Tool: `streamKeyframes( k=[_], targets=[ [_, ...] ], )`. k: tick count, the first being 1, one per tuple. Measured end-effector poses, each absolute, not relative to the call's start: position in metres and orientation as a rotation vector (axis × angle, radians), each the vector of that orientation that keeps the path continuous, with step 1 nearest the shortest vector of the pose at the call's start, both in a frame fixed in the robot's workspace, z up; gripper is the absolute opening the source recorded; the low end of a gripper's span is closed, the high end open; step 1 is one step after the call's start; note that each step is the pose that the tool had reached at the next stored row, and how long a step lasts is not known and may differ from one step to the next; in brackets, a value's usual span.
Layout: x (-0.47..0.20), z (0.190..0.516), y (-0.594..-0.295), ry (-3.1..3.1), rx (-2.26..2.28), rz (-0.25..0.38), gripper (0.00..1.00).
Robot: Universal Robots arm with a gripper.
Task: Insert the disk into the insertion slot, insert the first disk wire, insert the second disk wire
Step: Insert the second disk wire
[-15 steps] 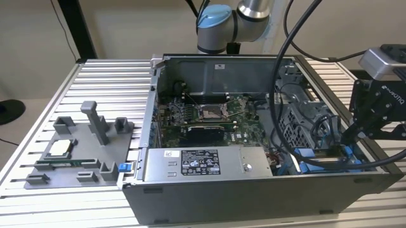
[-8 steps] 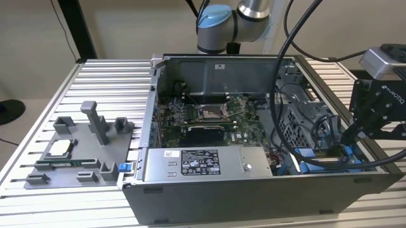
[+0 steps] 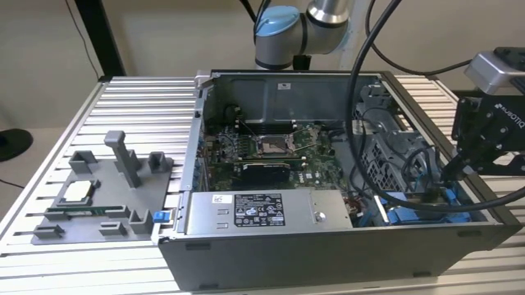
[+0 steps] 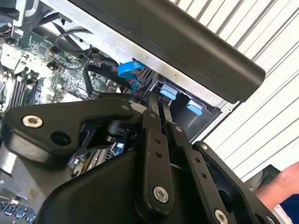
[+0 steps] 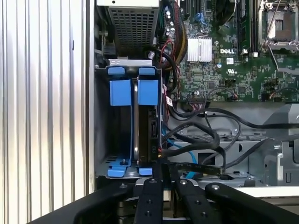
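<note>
The disk (image 5: 150, 135) stands on edge inside the insertion slot (image 5: 122, 93), a grey-blue bay with bright blue clips, at the case's corner on the exterior view's right (image 3: 407, 215). My gripper (image 5: 162, 164) is at the disk's connector end, its fingers pressed close together. A flat black disk wire (image 5: 194, 168) leads off from the fingertips, and a blue wire (image 5: 190, 161) curves beside it. In the second wrist view the gripper (image 4: 158, 100) points at the blue clips (image 4: 168, 91). In the exterior view the gripper (image 3: 449, 177) reaches down into the case by the bay.
The open case (image 3: 328, 258) lies on a slatted metal table (image 3: 139, 104). Inside are a labelled power supply box (image 3: 262, 212), a motherboard (image 3: 271, 150), a perforated cage (image 5: 133, 28) and loose black cables (image 5: 201, 137). A grey fixture (image 3: 98, 196) sits on the exterior view's left. A person's hand (image 4: 280, 186) is nearby.
</note>
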State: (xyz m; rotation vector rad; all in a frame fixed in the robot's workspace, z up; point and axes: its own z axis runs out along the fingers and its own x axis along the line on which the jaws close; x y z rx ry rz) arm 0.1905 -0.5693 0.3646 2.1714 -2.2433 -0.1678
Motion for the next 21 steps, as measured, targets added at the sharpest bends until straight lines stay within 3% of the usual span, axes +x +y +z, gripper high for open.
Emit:
streamKeyframes(
  k=[21],
  targets=[
    [0.146,0.373,-0.571,-2.252,2.181,-0.151,0.00]
  ],
)
